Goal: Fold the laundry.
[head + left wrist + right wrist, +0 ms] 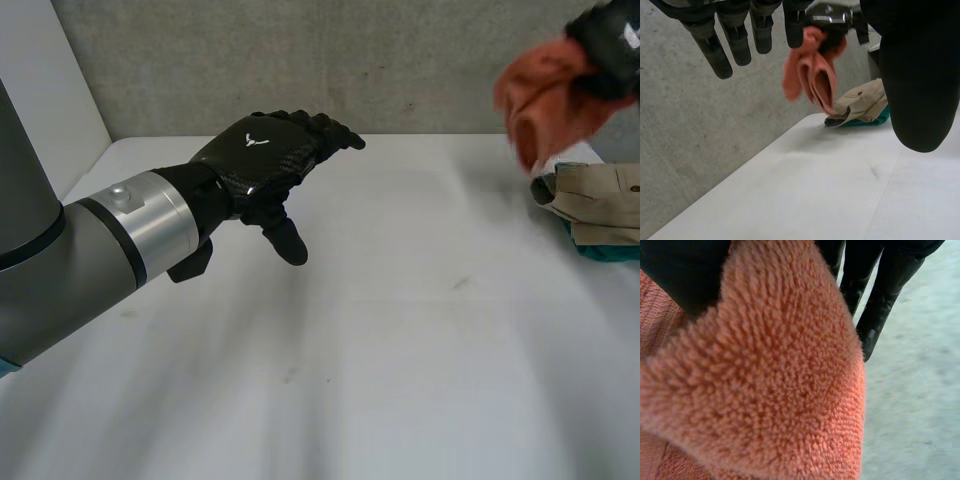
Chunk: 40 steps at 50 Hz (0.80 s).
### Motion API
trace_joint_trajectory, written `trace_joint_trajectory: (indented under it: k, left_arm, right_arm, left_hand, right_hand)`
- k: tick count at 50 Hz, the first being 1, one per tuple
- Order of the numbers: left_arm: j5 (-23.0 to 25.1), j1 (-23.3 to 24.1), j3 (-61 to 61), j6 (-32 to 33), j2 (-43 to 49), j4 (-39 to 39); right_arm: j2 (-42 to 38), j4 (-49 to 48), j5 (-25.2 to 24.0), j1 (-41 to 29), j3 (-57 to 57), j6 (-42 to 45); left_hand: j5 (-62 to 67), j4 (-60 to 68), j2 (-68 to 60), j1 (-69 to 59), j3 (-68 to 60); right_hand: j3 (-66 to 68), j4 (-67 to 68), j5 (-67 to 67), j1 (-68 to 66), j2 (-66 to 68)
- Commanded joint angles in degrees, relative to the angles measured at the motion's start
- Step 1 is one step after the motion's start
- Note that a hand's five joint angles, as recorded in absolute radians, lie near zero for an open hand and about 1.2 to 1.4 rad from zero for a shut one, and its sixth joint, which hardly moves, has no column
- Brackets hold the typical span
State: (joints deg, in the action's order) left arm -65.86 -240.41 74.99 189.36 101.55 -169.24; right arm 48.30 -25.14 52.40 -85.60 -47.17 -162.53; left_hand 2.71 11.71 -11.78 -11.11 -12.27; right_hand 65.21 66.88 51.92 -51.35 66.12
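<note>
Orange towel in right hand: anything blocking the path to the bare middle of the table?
Nothing visible. The orange terry towel hangs from the right hand near a beige garment on a teal cloth at the white table's right edge. The open left hand hovers above the table's left part, off that path.

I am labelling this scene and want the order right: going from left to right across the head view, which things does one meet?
First the left arm → left hand → orange towel, held up by the right hand.
</note>
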Motion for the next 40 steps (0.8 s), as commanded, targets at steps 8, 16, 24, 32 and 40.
trace_joint_trajectory:
  k: [8,16,24,32,40]
  left_arm:
    - [0.0,0.1,0.1,-0.9,0.4,0.0]
    - [-0.1,0.5,0.7,-0.9,0.9,-0.1]
    - [-0.1,0.5,0.8,-0.8,1.4,-0.1]
    - [-0.1,0.5,0.7,-0.9,1.3,0.0]
    - [-0.2,0.4,0.7,-0.9,1.0,0.0]
  right_arm:
    - [-12.1,-2.5,-5.8,11.7,12.1,-8.8]
    - [-15.2,-2.3,-16.4,19.9,3.3,-7.7]
    - [-14.0,-1.1,-22.4,25.3,-4.1,-5.5]
    - [-6.0,6.1,-20.6,25.4,-7.3,-3.2]
    - [5.5,19.2,-4.9,24.3,-6.3,2.3]
  left_hand:
    - [-1.5,-0.5,0.6,-0.1,1.0]
    - [-1.5,-0.5,0.6,-0.1,1.0]
    - [-1.5,-0.5,0.6,-0.1,1.0]
    - [-1.5,-0.5,0.6,-0.1,1.0]
    - [-1.5,-0.5,0.6,-0.1,1.0]
  right_hand:
    - [13.7,12.0,17.0,-27.5,12.8]
    - [14.8,13.1,18.1,-28.7,13.9]
    - [12.2,10.5,15.5,-26.0,11.3]
    - [-55.2,-56.9,-51.9,41.3,-56.1]
    - [-55.2,-56.9,-51.9,41.3,-56.1]
